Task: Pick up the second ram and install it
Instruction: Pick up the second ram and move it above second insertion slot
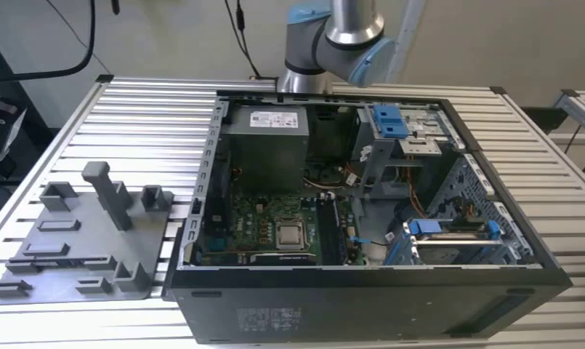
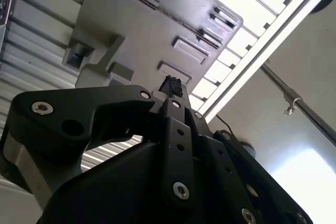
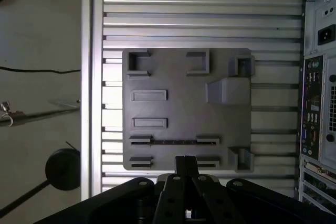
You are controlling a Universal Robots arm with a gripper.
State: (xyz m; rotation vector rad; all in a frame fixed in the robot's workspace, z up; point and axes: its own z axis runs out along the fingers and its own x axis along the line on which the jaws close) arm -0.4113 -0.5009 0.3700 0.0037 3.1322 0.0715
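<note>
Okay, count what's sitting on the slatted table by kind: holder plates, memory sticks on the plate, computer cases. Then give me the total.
Grey plastic holder plate with upright posts: 1
Thin dark ram strip, standing on edge in the plate's slots: 1
Open black computer case: 1
Total: 3

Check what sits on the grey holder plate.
On the holder plate: moulded posts and brackets, plus one thin dark strip, the second ram, standing on edge between two slotted brackets. The gripper covers part of the plate's edge, so that spot is hidden.
</note>
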